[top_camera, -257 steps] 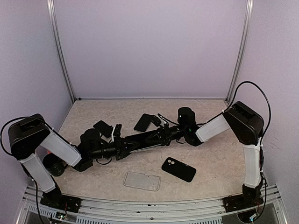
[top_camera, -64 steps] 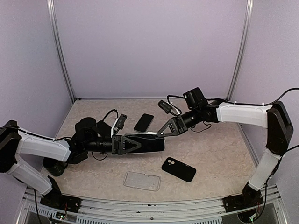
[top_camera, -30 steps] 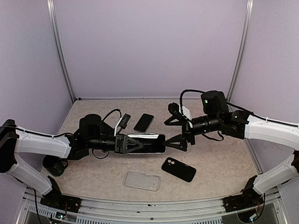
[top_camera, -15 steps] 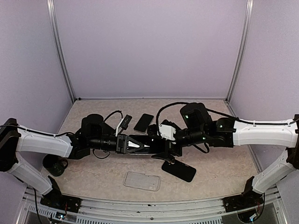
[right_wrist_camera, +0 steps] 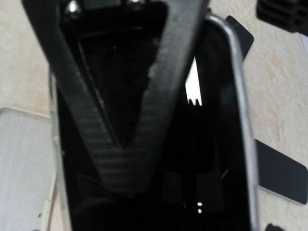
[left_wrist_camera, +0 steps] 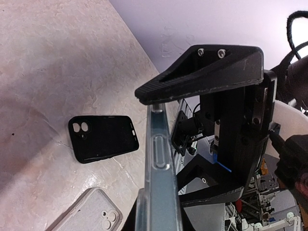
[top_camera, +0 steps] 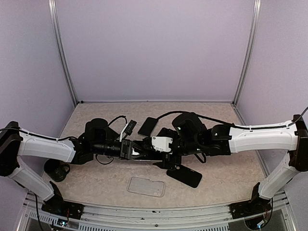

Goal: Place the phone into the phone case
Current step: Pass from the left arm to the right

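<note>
Closing in since a moment ago, the right pincer (top_camera: 155, 155) straddles the phone's (left_wrist_camera: 158, 159) free end, jaws wide apart, gripping nothing yet. The left pincer (top_camera: 136, 148) stays nearly shut on the phone's other end, holding it edge-up above the desk (top_camera: 96, 118). A handover looks near, with the black case (top_camera: 185, 176) just below the right pincer.

Beige marbled table (top_camera: 231, 173), clear phone case (top_camera: 146, 186) near its front edge, black case (top_camera: 188, 178) nearby, dark slab (top_camera: 146, 126) farther back.

Clear case (left_wrist_camera: 89, 212) cut off by bottom edge (left wrist view).
</note>
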`<action>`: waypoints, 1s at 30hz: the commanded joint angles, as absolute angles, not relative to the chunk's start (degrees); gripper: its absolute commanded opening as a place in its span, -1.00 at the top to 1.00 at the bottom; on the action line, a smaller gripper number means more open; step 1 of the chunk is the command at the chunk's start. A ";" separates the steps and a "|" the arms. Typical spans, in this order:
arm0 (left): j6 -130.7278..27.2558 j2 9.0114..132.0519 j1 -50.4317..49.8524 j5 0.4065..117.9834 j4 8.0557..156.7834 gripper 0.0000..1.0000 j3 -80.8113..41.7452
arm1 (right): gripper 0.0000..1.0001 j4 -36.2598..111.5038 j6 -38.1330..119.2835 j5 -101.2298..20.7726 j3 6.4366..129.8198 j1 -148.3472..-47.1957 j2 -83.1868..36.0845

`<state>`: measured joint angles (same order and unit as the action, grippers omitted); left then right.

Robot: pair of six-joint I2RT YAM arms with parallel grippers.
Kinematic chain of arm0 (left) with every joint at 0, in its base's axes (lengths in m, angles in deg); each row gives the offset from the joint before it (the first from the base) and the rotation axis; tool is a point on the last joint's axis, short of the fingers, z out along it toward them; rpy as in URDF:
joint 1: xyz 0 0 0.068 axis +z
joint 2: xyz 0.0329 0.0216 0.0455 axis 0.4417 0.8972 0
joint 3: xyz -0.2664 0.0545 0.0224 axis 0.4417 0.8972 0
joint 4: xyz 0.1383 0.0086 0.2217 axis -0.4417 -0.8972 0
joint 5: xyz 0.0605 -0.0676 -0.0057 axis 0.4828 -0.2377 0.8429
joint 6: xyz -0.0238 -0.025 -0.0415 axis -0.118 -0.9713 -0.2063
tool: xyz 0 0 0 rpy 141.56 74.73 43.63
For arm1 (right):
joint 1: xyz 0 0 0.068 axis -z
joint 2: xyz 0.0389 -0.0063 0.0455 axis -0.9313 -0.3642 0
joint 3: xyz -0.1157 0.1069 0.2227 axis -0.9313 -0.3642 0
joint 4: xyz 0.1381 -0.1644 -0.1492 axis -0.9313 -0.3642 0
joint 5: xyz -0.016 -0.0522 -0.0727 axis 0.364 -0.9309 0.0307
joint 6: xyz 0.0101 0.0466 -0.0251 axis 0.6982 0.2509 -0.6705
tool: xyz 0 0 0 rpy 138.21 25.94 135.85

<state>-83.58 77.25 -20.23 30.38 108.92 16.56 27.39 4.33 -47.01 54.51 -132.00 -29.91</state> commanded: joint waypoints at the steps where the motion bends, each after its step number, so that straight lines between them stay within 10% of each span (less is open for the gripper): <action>1: -83.59 77.60 -20.55 29.38 112.10 1.00 14.24 | -0.99 27.64 3.04 -50.91 56.03 -133.62 -31.20; 20: -83.73 77.84 -20.51 29.40 111.87 1.00 14.13 | -0.68 30.92 2.21 -61.24 56.17 -137.01 -34.05; 30: -83.62 78.43 -20.28 29.14 111.74 0.96 13.71 | -0.03 30.21 2.21 -60.23 56.82 -137.11 -33.57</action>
